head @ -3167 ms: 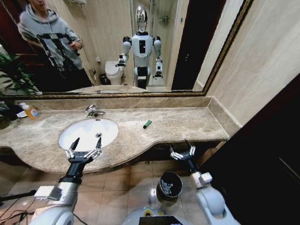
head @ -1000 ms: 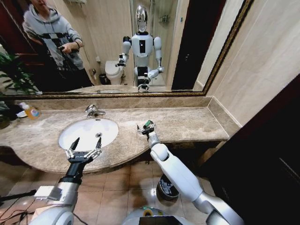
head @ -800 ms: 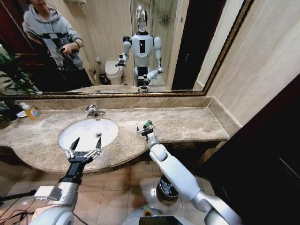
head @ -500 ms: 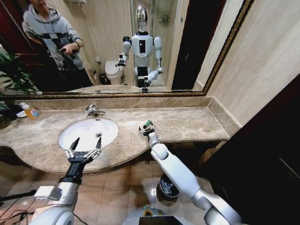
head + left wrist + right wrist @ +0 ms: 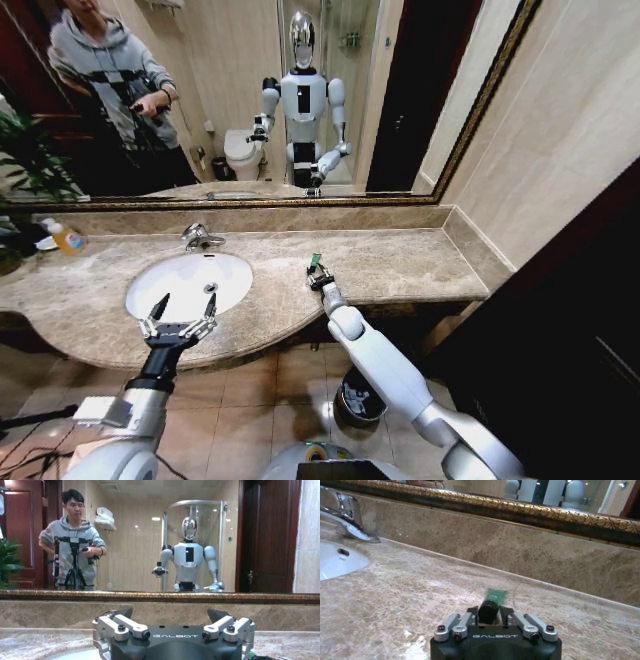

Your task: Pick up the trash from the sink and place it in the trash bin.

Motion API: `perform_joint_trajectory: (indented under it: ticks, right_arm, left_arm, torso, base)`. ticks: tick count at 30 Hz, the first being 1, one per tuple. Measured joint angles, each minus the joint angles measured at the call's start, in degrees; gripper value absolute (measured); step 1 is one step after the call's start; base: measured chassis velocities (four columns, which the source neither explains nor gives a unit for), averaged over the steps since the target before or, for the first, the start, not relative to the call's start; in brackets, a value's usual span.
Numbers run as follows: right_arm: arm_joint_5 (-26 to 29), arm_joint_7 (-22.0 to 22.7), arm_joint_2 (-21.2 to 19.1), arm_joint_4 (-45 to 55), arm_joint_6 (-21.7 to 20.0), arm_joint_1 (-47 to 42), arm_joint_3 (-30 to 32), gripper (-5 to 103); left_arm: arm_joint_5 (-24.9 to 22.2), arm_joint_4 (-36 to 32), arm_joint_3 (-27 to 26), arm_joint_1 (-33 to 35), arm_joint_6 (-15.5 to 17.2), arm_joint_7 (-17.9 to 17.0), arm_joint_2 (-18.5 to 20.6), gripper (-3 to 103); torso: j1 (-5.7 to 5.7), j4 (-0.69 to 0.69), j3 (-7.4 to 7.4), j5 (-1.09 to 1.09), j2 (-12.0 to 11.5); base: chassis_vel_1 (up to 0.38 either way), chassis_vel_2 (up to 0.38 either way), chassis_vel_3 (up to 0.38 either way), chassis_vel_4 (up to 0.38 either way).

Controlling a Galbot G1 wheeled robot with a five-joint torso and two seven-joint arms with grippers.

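Note:
A short dark green stick (image 5: 315, 262) of trash is on the marble counter right of the sink (image 5: 150, 292), and my right gripper (image 5: 318, 277) is shut on its near end. In the right wrist view the green stick (image 5: 495, 594) juts out from between the closed fingers of the right gripper (image 5: 490, 614), low over the counter. My left gripper (image 5: 180, 312) hangs open over the sink's front rim, holding nothing; the left wrist view shows the left gripper (image 5: 170, 612) with its fingers spread. The trash bin (image 5: 352, 400) stands on the floor under the counter, partly hidden by my right arm.
A chrome faucet (image 5: 200, 237) stands behind the basin. An orange-liquid bottle (image 5: 66, 238) sits at the counter's far left by a plant. A mirror and marble backsplash (image 5: 530, 555) close off the back. A dark panel rises on the right.
My right gripper, which stood open around the green stick a second ago, has shut on it and shifted slightly right. The left arm has not moved.

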Motion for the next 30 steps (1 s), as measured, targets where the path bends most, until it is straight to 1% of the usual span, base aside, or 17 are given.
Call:
perform_joint_trajectory:
  ticks: [1, 2, 11, 16, 20, 21, 23, 24, 26, 27, 30]
  right_arm:
    - [0.1, 0.0, -0.1, 0.1, 0.0, 0.0, 0.1, 24]
    - [0.2, 0.0, -0.2, 0.2, 0.0, 0.0, 0.1, 20]
    - [0.5, 0.0, -0.7, 1.5, 0.3, -0.4, 0.8, 20]
    - [1.0, -0.2, -1.6, 2.9, 0.3, -1.1, 1.6, 20]
    - [2.4, -1.6, -3.7, 5.6, 0.6, -3.0, 3.5, 20]
    - [2.4, -1.6, -3.7, 5.6, 0.6, -3.0, 3.5, 20]
    - [4.4, -3.8, -6.0, 8.5, 1.7, -5.4, 5.6, 20]
    - [4.4, -3.8, -6.0, 8.5, 1.7, -5.4, 5.6, 20]
    - [5.5, -5.2, -8.2, 11.9, 1.9, -8.4, 8.2, 20]
    - [5.5, -5.2, -8.2, 11.9, 1.9, -8.4, 8.2, 20]
    - [6.7, -6.8, -10.8, 15.8, 3.0, -12.9, 12.4, 20]
  left_arm:
    - [0.0, 0.0, 0.0, 0.0, 0.0, 0.0, 0.0, 100]
    - [0.0, 0.0, 0.0, 0.0, 0.0, 0.0, 0.0, 100]
    - [0.0, 0.0, 0.0, 0.0, 0.0, 0.0, 0.0, 100]
    - [0.0, 0.0, 0.0, 0.0, 0.0, 0.0, 0.0, 100]
    - [0.0, 0.0, 0.0, 0.0, 0.0, 0.0, 0.0, 100]
    - [0.0, 0.0, 0.0, 0.0, 0.0, 0.0, 0.0, 100]
    - [0.0, 0.0, 0.0, 0.0, 0.0, 0.0, 0.0, 100]
    - [0.0, 0.0, 0.0, 0.0, 0.0, 0.0, 0.0, 100]
    - [0.0, 0.0, 0.0, 0.0, 0.0, 0.0, 0.0, 100]
    - [0.0, 0.0, 0.0, 0.0, 0.0, 0.0, 0.0, 100]
    - [0.0, 0.0, 0.0, 0.0, 0.0, 0.0, 0.0, 100]
  torso:
    - [0.00, 0.00, 0.00, 0.00, 0.0]
    - [0.00, 0.00, 0.00, 0.00, 0.0]
    - [0.00, 0.00, 0.00, 0.00, 0.0]
    - [0.00, 0.00, 0.00, 0.00, 0.0]
    - [0.00, 0.00, 0.00, 0.00, 0.0]
    - [0.00, 0.00, 0.00, 0.00, 0.0]
    - [0.00, 0.00, 0.00, -0.01, 0.0]
    - [0.00, 0.00, 0.00, -0.01, 0.0]
    - [0.00, 0.00, 0.00, 0.01, 0.0]
    - [0.00, 0.00, 0.00, 0.01, 0.0]
    - [0.00, 0.00, 0.00, 0.01, 0.0]
  base:
    - [0.000, 0.000, 0.000, 0.000]
    - [0.000, 0.000, 0.000, 0.000]
    - [0.000, 0.000, 0.000, 0.000]
    - [0.000, 0.000, 0.000, 0.000]
    - [0.000, 0.000, 0.000, 0.000]
    - [0.000, 0.000, 0.000, 0.000]
    - [0.000, 0.000, 0.000, 0.000]
    - [0.000, 0.000, 0.000, 0.000]
    - [0.000, 0.000, 0.000, 0.000]
    - [0.000, 0.000, 0.000, 0.000]
    - [0.000, 0.000, 0.000, 0.000]
